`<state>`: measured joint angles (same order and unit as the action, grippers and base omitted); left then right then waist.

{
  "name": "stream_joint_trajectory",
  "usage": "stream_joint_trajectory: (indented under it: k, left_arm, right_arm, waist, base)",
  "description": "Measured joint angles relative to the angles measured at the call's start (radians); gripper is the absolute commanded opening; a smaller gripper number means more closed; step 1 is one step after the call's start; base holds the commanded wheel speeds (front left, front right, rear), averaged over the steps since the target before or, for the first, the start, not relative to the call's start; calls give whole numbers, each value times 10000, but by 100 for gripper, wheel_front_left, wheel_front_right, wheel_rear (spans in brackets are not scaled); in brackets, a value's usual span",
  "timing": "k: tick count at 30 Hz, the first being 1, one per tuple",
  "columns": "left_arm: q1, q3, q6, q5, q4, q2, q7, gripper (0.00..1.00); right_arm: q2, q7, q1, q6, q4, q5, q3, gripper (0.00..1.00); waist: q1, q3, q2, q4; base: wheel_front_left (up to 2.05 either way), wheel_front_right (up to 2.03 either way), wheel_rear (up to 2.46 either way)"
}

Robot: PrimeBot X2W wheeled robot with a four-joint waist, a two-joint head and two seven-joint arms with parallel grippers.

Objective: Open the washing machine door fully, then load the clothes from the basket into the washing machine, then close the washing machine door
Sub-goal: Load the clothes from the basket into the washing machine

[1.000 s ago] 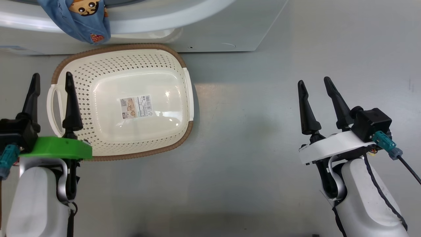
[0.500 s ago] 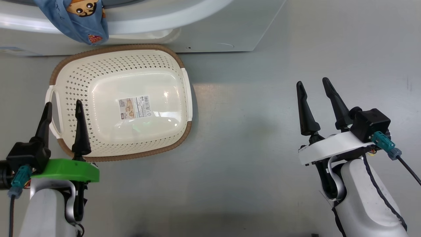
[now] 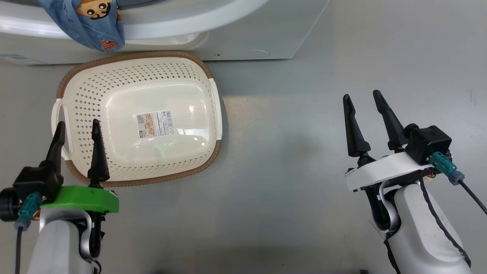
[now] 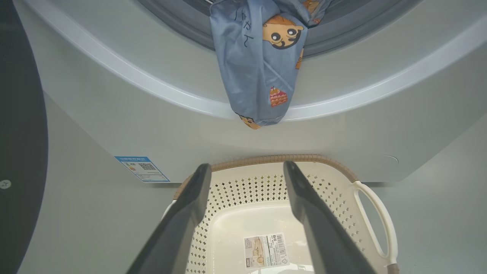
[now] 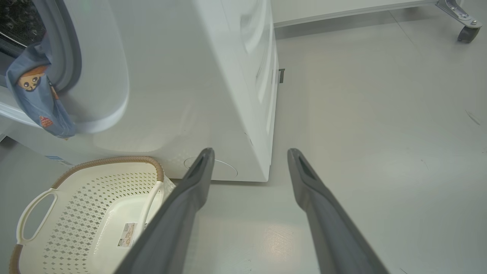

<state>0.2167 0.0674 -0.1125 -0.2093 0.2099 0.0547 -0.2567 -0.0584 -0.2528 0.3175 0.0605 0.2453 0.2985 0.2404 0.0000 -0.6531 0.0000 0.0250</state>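
Note:
The cream basket (image 3: 87,95) stands on the floor against the washing machine (image 3: 247,38), with just a paper label on its bottom. A light blue piece of the clothes (image 3: 91,26) hangs out of the drum mouth, down over the machine's white front rim above the basket. My left gripper (image 3: 77,123) is open and holds nothing. It hovers at the basket's near left corner, by the handle. Well right of the basket, my right gripper (image 3: 361,95) is open over bare floor. In the left wrist view the garment (image 4: 258,57) droops from the grey seal, and the washing machine door (image 4: 19,133) shows dark at the left edge.
A blue sticker (image 4: 141,168) sits low on the machine's front, left of the basket (image 4: 335,194). The right wrist view shows the machine's side (image 5: 213,76), its round hatch (image 5: 224,167) and a caster wheel (image 5: 466,32) far off on the grey floor.
My left gripper has drawn back from the basket's left handle toward the robot, still open. The right gripper has stayed where it was. The garment hangs as before.

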Motion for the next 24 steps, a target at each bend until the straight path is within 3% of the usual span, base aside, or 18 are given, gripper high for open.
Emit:
stream_joint_trajectory:
  k: [24]
  left_arm:
    - [824,-88,-29,150,178,-12,0,100]
  right_arm:
    - [0,0,2,0,25,0,2,100]
  waist:
    - [0,-43,0,-33]
  base:
    - [0,0,0]
